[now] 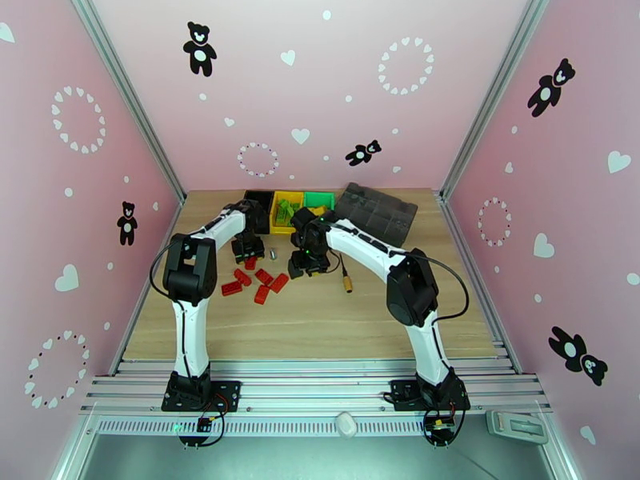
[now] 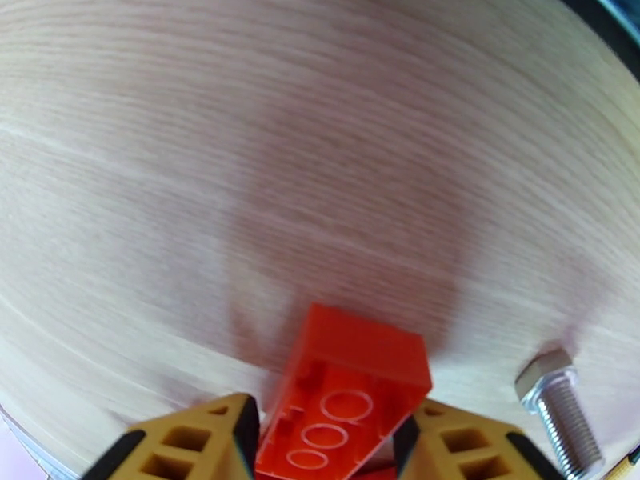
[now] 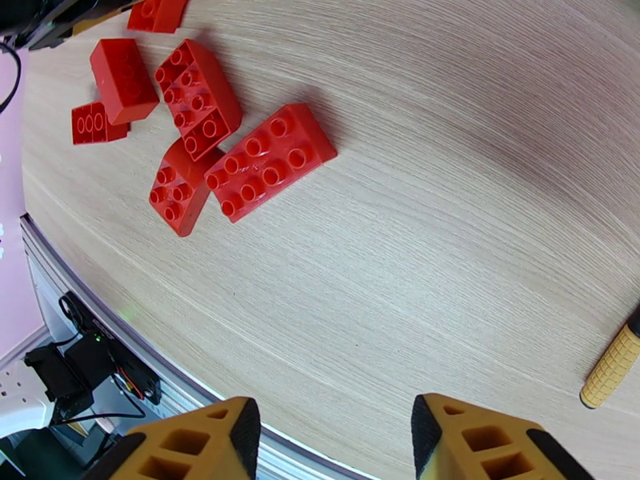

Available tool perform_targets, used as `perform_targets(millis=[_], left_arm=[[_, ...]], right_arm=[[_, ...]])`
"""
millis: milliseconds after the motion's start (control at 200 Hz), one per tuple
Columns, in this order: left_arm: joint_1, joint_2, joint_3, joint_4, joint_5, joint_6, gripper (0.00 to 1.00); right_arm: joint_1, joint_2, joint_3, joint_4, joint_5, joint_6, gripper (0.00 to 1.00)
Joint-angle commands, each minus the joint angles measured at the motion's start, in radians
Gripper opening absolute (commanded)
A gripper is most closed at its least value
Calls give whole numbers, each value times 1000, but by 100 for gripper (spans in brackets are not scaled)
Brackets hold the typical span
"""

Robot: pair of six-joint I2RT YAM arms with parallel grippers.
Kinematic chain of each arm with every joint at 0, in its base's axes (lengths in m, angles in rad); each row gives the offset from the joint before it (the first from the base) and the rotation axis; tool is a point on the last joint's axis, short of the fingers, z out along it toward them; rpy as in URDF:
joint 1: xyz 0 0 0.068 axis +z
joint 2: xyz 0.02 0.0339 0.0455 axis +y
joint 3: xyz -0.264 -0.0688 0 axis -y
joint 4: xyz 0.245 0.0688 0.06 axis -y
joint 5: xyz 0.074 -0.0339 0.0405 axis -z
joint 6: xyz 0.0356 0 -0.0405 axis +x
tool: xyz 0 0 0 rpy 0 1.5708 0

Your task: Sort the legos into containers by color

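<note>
Wood table (image 1: 320,322) is set with three containers along the far edge: black bin (image 1: 259,197), yellow bin (image 1: 280,229) and green bin (image 1: 320,197). The black one is partly hidden by the left arm.

Left gripper (image 1: 248,251) is closed on one red brick (image 2: 352,370). The brick is gripped across its width, hollow underside toward the wrist camera, long axis pointing out from the jaws and tilted. The black bin lies just beyond this gripper, so a short forward carry is judged to be next, if red goes in black.

Right gripper (image 3: 332,442) is held wide open over bare wood, with nothing between the fingers. Loose red legos (image 3: 240,154) lie to its left, and the left arm is judged nearer to them.

Screwdriver handle (image 3: 612,366) is off to the right. Bolt (image 2: 556,414) lies just beside the held brick.
</note>
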Motion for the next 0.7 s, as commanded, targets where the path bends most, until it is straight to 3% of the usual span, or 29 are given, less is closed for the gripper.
perform_targets(millis=[0,255,521,696], left_arm=[[17,-39,-18,13,2,2,43],[35,-125,-34,46,95,-45,39],[98,-206,-103,158,274,-161,38],[146,-203,-52,205,372,-221,38]], right_arm=[[1,14,39,3,-12,24,54],[0,69,124,40,-69,75,54],[-30,192,281,153,-251,193,56],[-76,235,350,231,-313,270,58]])
